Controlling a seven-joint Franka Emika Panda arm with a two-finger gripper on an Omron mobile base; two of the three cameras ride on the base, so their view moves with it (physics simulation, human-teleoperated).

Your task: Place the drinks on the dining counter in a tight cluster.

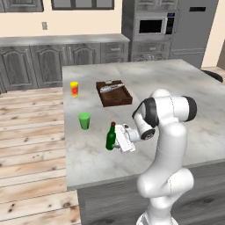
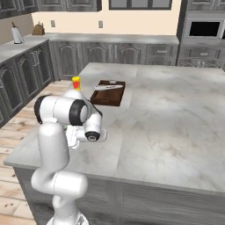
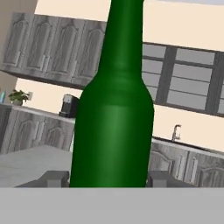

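From the left base view, our gripper (image 1: 117, 141) is clamped on the green glass bottle (image 1: 110, 137), at five o'clock from the green cup (image 1: 84, 121) on the dining counter (image 1: 176, 83). The right base view shows the yellow cup (image 2: 76, 82) at ten o'clock from the wooden tray (image 2: 108, 93). In the hand view, the bottle (image 3: 114, 109) stands between our fingertips (image 3: 54, 178).

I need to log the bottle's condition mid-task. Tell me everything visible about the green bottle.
The green bottle is slim, dark green and glossy like glass, with a narrow neck and a red cap. It stands roughly upright at the dining counter near its front left part, beside the green cup. The tool has a fingertip on each side of its lower body; whether its base touches the marble is unclear.
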